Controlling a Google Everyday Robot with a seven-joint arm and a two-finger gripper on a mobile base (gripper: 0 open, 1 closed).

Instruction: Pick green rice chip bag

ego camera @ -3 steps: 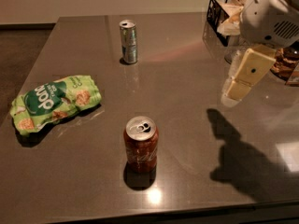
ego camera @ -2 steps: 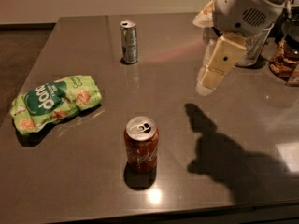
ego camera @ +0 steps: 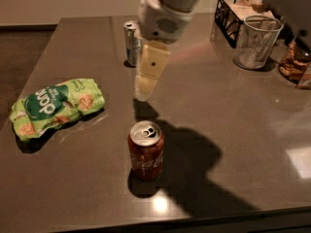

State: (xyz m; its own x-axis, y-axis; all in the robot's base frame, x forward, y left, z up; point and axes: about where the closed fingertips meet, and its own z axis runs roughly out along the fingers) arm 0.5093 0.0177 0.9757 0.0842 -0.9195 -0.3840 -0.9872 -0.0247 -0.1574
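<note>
- At the far right edge of the table (ego camera: 243, 144), a brownish object (ego camera: 295, 66) is cut off and hard to identify.
- Behind the clear glass (ego camera: 255, 41), a black wire basket (ego camera: 231, 12) is partly hidden.
- The gripper (ego camera: 145, 90) hangs over the table's middle, in front of the silver can (ego camera: 131, 43) and beyond the red can (ego camera: 146, 149) (open or closed, I cannot tell).
- The green rice chip bag (ego camera: 57, 107) lies flat at the left, well apart from the gripper: crinkled light-green foil, dark green oval logo with white letters, orange chip pictures.
</note>
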